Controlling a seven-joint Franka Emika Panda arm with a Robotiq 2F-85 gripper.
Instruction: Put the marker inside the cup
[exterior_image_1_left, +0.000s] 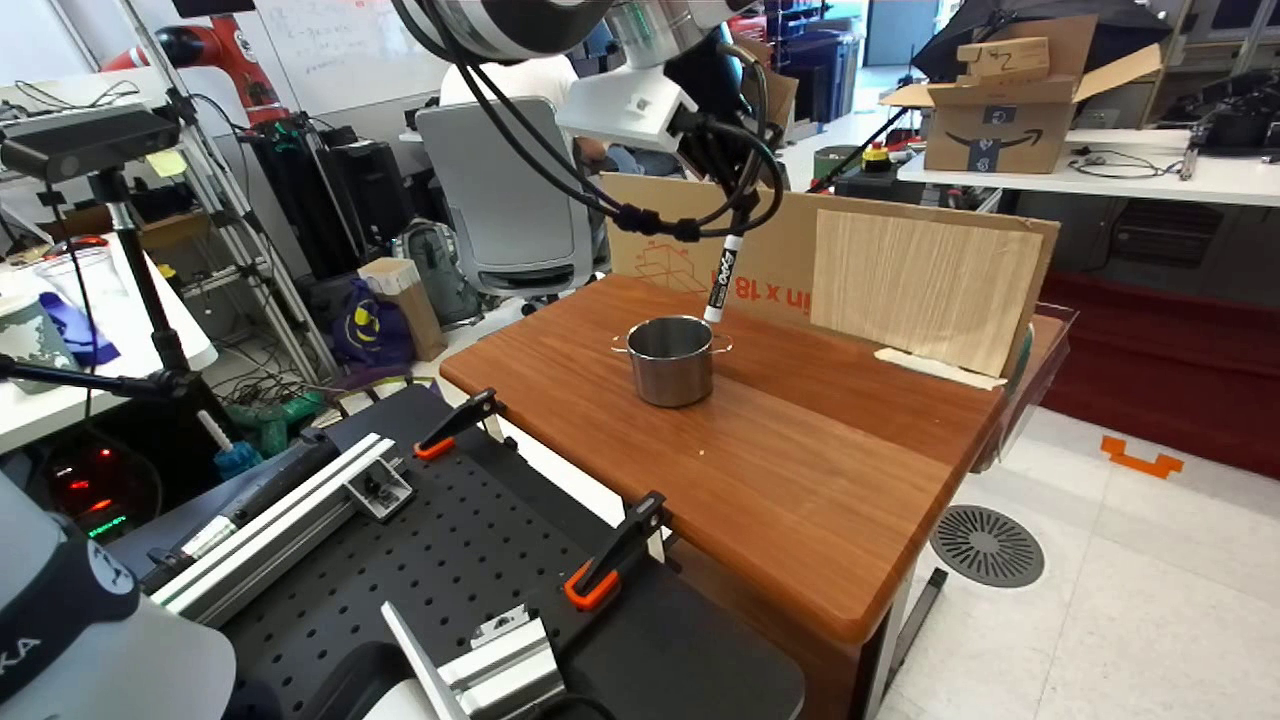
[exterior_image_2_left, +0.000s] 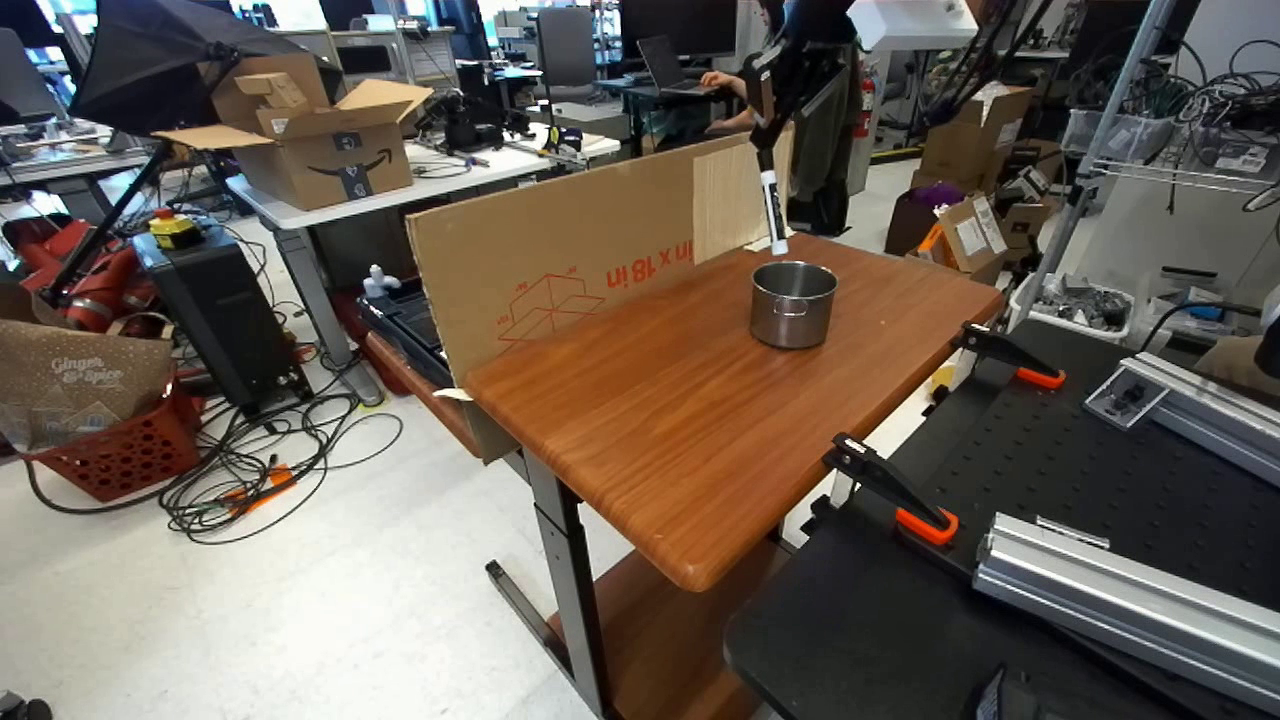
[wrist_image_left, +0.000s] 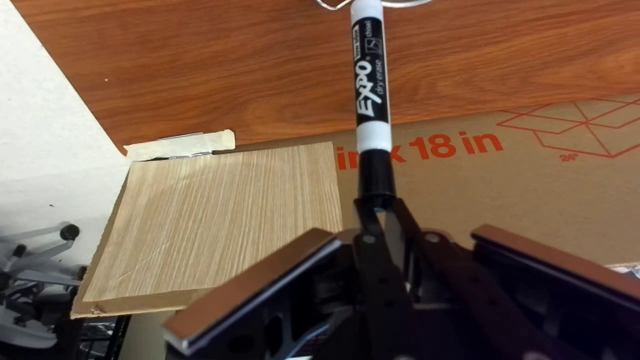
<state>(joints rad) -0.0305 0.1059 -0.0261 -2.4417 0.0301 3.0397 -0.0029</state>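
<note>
One pincer (wrist_image_left: 383, 205): clasping the marker (wrist_image_left: 373, 100) by its black cap end.
One marker: hanging at a slight slant, not yet inside the cup (exterior_image_1_left: 673, 380). In both exterior views its lower end is showing near the far rim; whether it is lining up over the mouth or just off it, cannot tell.
One cup: standing upright on the tabletop (exterior_image_1_left: 820, 450), with a cardboard panel (exterior_image_1_left: 785, 230) rising at the far edge.

Hazards, as judged: if lowering were starting on this line, the marker could be landing on the rim or catching one of the wire handles (exterior_image_2_left: 790, 313), the cause being poor centring. With the pincer holding only the extreme end, a knock could be swivelling the marker in the grip or working the cap loose. Letting go too early could be dropping it beside the cup. Sideways pressure on the wall could be sliding or tipping the cup.

Description: the marker is looking slim and straight, its black cap meeting a white collar, its black label carrying "EXPO" and "dry erase" in white, its lower end finishing in plain white. The cup is gleaming grey, squat, wide-mouthed.
</note>
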